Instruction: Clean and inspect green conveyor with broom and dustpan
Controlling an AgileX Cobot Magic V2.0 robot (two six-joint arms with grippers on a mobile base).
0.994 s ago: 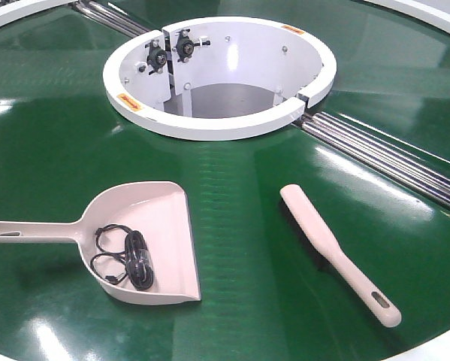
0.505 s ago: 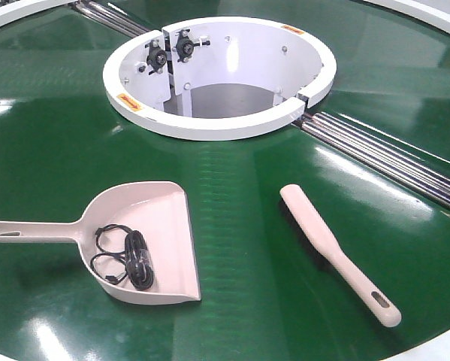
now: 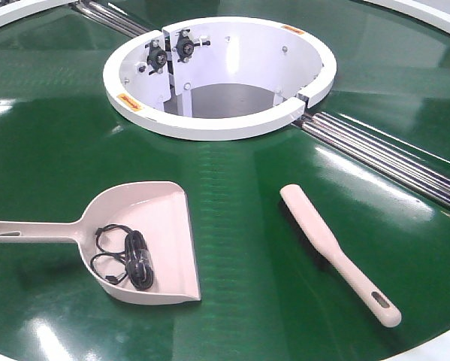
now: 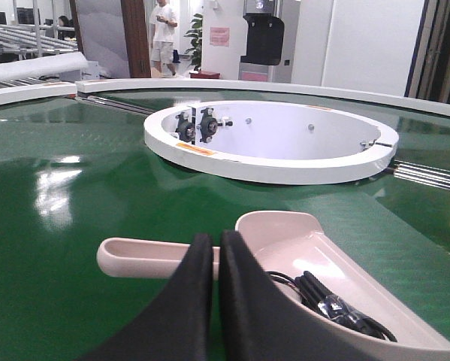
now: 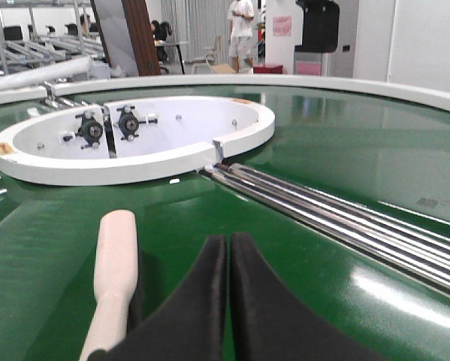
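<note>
Front-facing exterior view, contents on the green conveyor (image 3: 52, 150):

- Dustpan (image 3: 146, 241): pale pink, lying flat on the belt at lower left, mouth toward the right, long handle reaching out to the left edge of view. Holds a coiled black cable (image 3: 127, 259) near its back wall.
- Broom (image 3: 337, 252): pale pink, lying flat on the belt at lower right, well apart from the dustpan; head toward the centre, slotted handle end toward the near rim; dark bristles just visible under the head.
- White ring-shaped housing (image 3: 217, 124): centre of the belt, beyond both tools, with two black bearing mounts on its inner wall.
- Silver rollers (image 3: 390, 158): in a belt gap running from the ring toward the right.

Left wrist view:

- Left gripper (image 4: 215, 259): black fingers pressed together, nothing between them, held level well above the belt, short of the dustpan; not touching it.
- Cable visible inside the scoop, to the right of the fingers.

Right wrist view:

- Right gripper (image 5: 228, 259): black fingers closed against each other, holding nothing, above and well short of the broom, which lies to the left of the fingers.
- Rollers run diagonally on the right; people standing in the far background.
</note>
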